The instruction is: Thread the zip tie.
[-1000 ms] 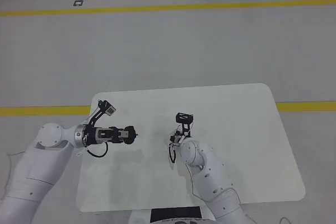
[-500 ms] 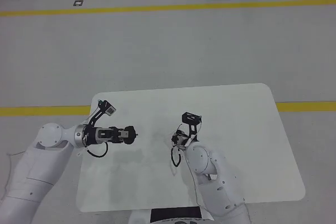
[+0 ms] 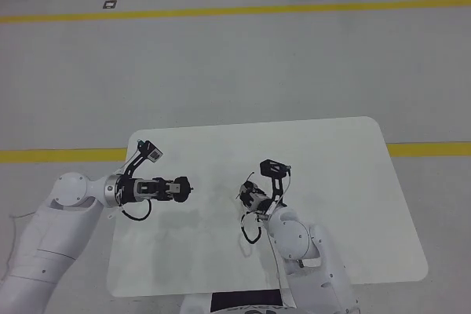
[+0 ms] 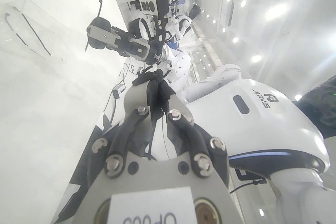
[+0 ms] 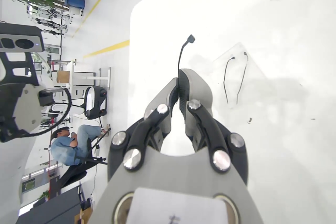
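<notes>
Right wrist view: right end effector [image 5: 179, 79] clamped tight on zip tie [image 5: 180, 54]; head juts out ahead of it.

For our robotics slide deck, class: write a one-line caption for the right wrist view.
Right gripper, jaws shut on a black zip tie, near a clear tray holding two spare ties.

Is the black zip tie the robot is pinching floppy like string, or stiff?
Probably springy, not floppy: the zip tie sticks out of the shut right gripper in a gentle curve without drooping. It looks very thin, so likely very light. The spare ties lying nearby are curved, so it should bend easily.
</notes>
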